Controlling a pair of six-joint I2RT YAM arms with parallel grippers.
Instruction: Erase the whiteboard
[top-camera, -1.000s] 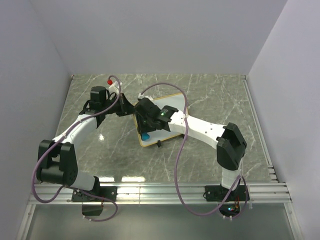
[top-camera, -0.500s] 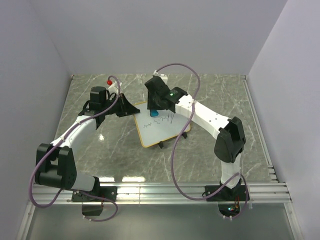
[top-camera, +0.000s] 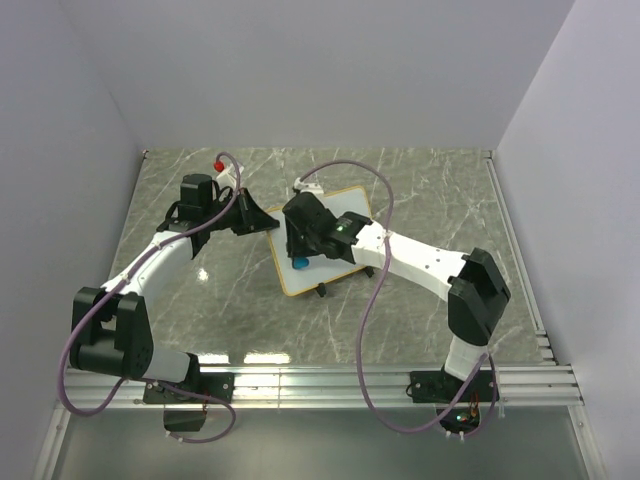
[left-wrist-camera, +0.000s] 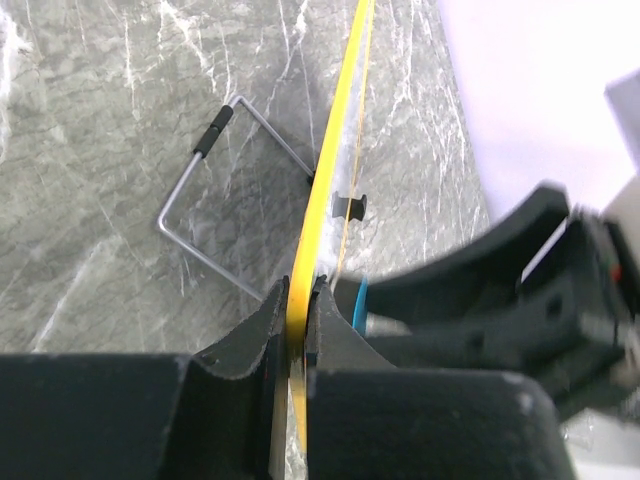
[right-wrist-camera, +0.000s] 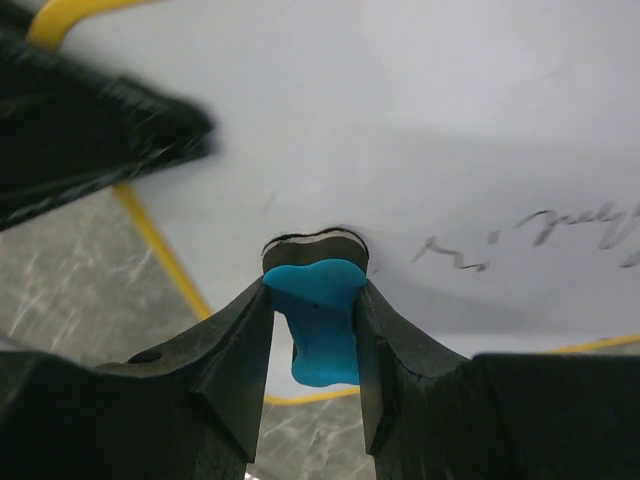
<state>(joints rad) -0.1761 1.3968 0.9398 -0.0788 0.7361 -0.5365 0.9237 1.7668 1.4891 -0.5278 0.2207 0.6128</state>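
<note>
The whiteboard (top-camera: 345, 212) stands tilted at the table's middle, white with a thin yellow-tan frame and small black feet. My left gripper (top-camera: 268, 224) is shut on its left edge; in the left wrist view the frame (left-wrist-camera: 325, 190) runs edge-on between the jaws of the left gripper (left-wrist-camera: 299, 300). My right gripper (top-camera: 300, 258) is shut on a small blue eraser (top-camera: 301, 263) and presses it against the board's lower left part. In the right wrist view the eraser (right-wrist-camera: 318, 320) sits between the jaws of the right gripper (right-wrist-camera: 315, 300), its felt on the board (right-wrist-camera: 420, 130). Faint black scribbles (right-wrist-camera: 560, 228) lie to the right.
A wire stand (left-wrist-camera: 215, 205) behind the board rests on the grey marble table (top-camera: 420, 300). A red tip sits on my left arm's wrist. White walls close in the table on three sides. A rail (top-camera: 330, 385) runs along the near edge.
My right gripper swept with the eraser from the board's lower left up to its top, then back down to the lower left. The left arm stayed put.
</note>
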